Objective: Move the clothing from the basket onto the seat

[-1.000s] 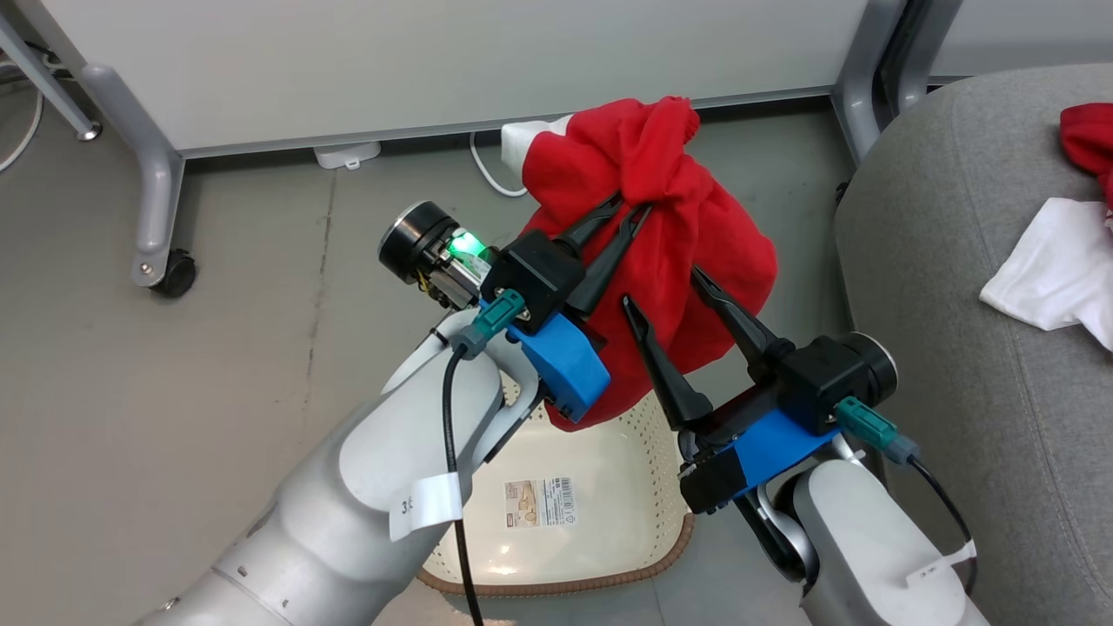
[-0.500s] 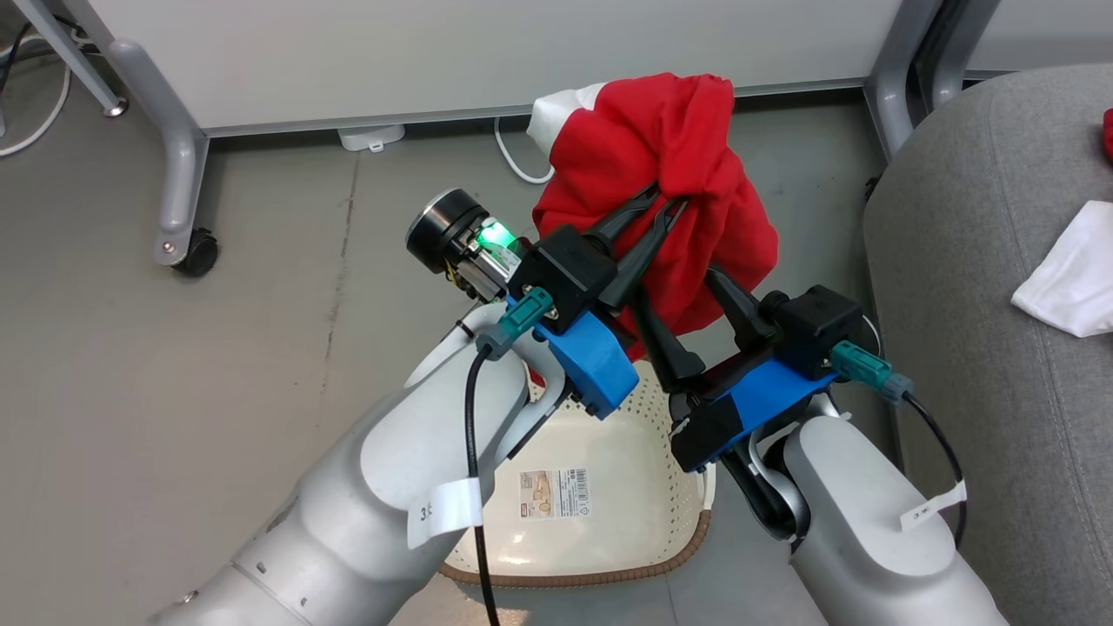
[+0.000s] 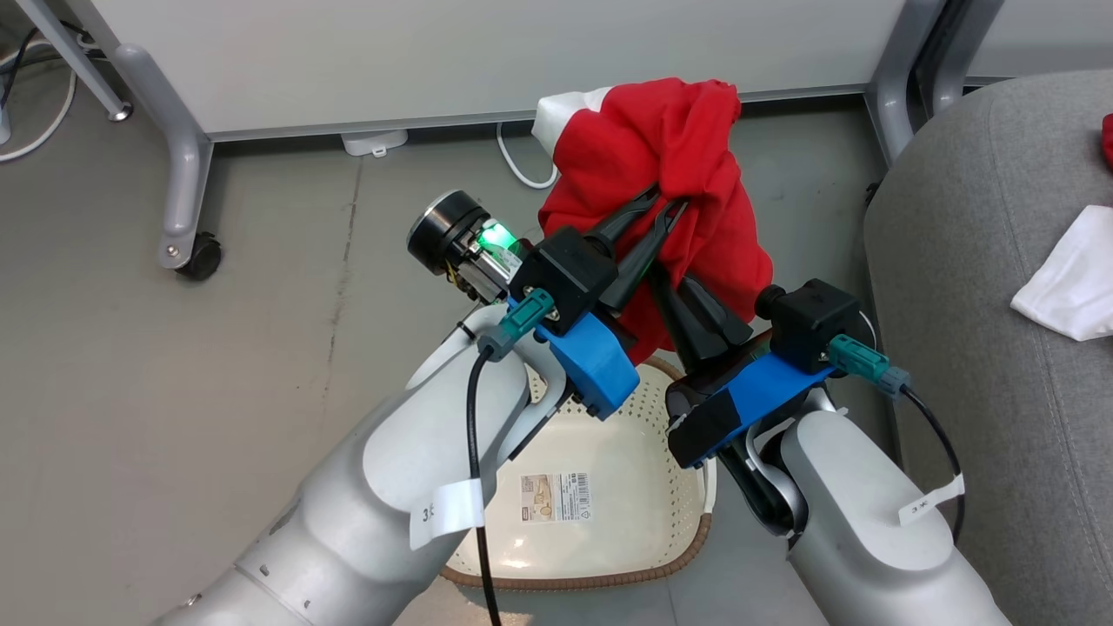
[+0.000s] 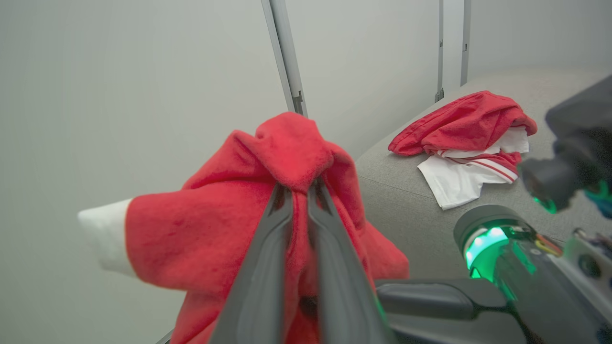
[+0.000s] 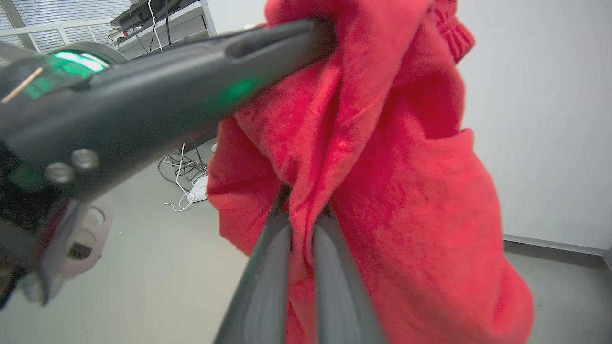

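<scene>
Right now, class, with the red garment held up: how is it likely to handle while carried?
Probably floppy: the red garment hangs in sagging folds from the left gripper and right gripper. Likely light, since two small pinches carry it. Loose ends may swing.

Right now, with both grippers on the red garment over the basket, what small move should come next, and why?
Probably carry the red garment to the robot's right, toward the seat. The left gripper and right gripper are both shut on it, it hangs above the basket, and other clothing already lies on the seat.
</scene>
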You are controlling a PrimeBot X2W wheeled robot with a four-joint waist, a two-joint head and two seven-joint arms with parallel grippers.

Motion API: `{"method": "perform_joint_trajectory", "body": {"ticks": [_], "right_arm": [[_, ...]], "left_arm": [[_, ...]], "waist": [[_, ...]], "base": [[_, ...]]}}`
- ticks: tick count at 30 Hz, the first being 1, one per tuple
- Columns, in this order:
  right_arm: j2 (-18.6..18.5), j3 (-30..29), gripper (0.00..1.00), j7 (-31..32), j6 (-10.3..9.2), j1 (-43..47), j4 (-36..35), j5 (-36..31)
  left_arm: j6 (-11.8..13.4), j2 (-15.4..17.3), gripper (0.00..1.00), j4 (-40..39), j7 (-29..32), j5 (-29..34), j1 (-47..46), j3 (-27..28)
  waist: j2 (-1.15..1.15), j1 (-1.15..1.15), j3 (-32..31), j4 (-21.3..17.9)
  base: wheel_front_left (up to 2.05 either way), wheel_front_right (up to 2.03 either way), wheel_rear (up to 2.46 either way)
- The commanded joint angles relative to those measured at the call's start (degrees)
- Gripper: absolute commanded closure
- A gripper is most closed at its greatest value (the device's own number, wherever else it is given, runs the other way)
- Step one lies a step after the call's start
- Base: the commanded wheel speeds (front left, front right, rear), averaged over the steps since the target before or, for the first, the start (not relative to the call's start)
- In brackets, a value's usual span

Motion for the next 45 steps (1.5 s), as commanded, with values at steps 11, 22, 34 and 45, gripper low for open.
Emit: {"method": "perform_joint_trajectory", "body": {"ticks": [11, 22, 34, 45], "right_arm": [[0.0, -0.3, 1.0, -0.2, 0.01, 0.1, -0.7, -0.9], [0.0, -0.7, 1.0, -0.2, 0.01, 0.7, -1.1, -2.0], [0.0, -5.6, 1.0, -0.2, 0.01, 1.3, -2.2, -4.6], [0.0, -14.9, 1.0, -0.2, 0.01, 2.5, -7.4, -9.2]], "left_arm": [[-0.5, -0.1, 0.11, 0.9, -0.2, 0.5, 0.5, 0.7], [-0.3, -0.2, 0.0, 0.1, -0.2, 1.8, 0.6, 1.9], [-0.2, -0.1, 0.0, -0.4, -0.2, 3.0, 0.9, 2.9], [-0.5, 0.4, 0.0, -1.4, -0.2, 4.2, 1.8, 1.5]], "waist": [[0.0, 0.0, -0.1, -0.2], [0.0, 0.0, 0.6, -0.4], [0.0, 0.0, 2.4, -3.1], [0.0, 0.0, 5.5, -8.9]], "base": [[0.0, 0.0, 0.0], [0.0, 0.0, 0.0], [0.0, 0.0, 0.0], [0.0, 0.0, 0.0]]}}
